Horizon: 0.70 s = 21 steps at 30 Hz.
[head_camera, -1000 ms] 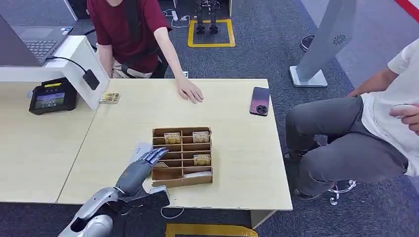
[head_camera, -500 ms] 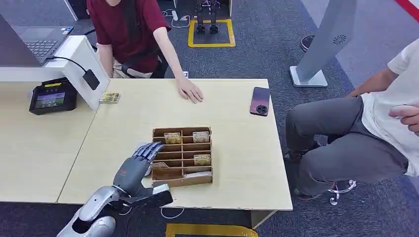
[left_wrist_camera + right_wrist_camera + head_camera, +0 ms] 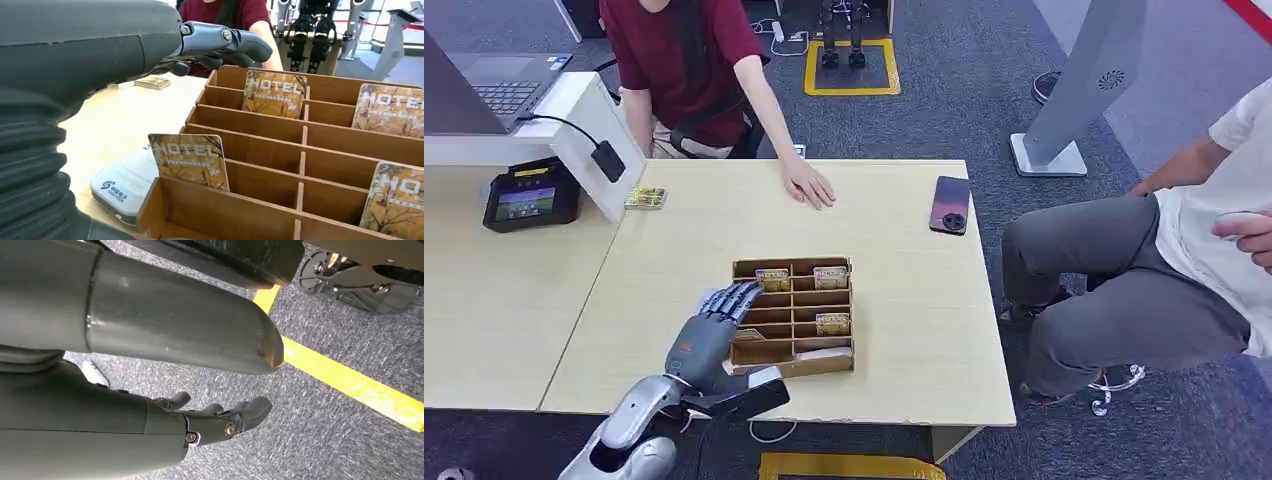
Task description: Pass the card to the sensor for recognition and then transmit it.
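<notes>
Motel cards, each printed "MOTEL", are standing in the wooden divided box [image 3: 793, 318] on the tabletop [image 3: 904, 300]; the nearest motel card [image 3: 189, 160] is leaning in a compartment at the box's left side. Just outside that side, a white card sensor [image 3: 125, 184] with a blue logo is lying flat. Since a second ago, the left robot hand [image 3: 714, 325] has been edging forward along the box's left wall, fingers [image 3: 225, 42] loosely spread, holding nothing, above and beside the card. The right robot hand [image 3: 220, 422] is hanging over the floor, fingers slightly curled, empty.
</notes>
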Each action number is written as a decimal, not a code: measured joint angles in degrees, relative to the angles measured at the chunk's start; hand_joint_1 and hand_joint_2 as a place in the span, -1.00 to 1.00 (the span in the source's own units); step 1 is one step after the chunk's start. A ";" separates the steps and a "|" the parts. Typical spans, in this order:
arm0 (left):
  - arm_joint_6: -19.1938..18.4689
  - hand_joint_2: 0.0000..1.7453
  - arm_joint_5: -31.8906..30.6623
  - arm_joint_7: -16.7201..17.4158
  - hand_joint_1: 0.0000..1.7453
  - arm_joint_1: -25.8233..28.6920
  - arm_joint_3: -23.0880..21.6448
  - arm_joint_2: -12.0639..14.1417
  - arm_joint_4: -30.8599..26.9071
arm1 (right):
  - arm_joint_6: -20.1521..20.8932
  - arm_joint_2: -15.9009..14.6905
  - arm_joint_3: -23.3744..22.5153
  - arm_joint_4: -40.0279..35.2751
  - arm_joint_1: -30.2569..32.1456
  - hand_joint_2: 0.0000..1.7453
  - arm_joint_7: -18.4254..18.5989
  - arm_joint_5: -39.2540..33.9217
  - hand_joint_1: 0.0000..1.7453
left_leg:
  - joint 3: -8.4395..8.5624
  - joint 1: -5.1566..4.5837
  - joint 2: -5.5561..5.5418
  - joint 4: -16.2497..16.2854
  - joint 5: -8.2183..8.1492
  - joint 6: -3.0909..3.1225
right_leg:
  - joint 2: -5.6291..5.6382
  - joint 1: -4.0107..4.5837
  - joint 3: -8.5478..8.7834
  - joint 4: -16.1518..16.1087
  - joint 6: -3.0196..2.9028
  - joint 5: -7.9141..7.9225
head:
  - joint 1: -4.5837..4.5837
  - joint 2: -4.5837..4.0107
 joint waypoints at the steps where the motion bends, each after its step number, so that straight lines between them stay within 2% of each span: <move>1: 0.00 1.00 -0.09 0.00 -1.00 0.00 0.02 -0.07 0.09 | 0.00 0.00 0.00 0.00 0.00 -1.00 0.00 0.00 -1.00 | 0.00 0.00 0.00 0.00 0.00 0.00 | 0.00 0.00 0.00 0.00 0.00 0.00 | 0.00 0.00; 21: -0.35 1.00 -2.49 -0.17 -1.00 1.52 1.25 -1.18 0.22 | -0.09 0.02 -0.20 0.00 0.21 -1.00 0.07 -0.37 -1.00 | -0.01 0.00 0.00 0.00 0.00 0.00 | -0.01 0.00 0.00 0.00 0.00 0.00 | 0.00 0.00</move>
